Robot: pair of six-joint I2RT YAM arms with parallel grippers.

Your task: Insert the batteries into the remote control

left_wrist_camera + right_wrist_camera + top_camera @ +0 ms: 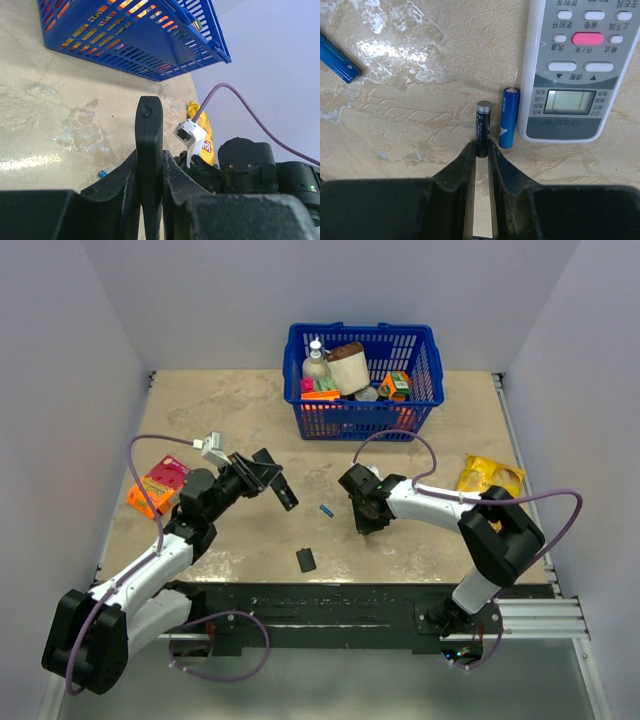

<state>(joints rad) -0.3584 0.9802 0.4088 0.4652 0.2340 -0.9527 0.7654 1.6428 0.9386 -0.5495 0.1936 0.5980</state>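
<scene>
Progress is slight: left claw (149, 167) clamps the black remote (149, 125), right claw (481, 150) pinches 1 battery (483, 125), 2 more batteries (509, 117) (339, 60) wait on the tabletop (420, 125).

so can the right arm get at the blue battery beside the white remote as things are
Probably not right now: the right gripper has its jaws closed around the dark battery. The blue battery lies right alongside, uncovered, but close against the white remote, leaving little room for a finger there.

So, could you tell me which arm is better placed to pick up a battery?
Right: the right pincer straddles a battery; the left pincer is occupied, clamping the black remote.
</scene>
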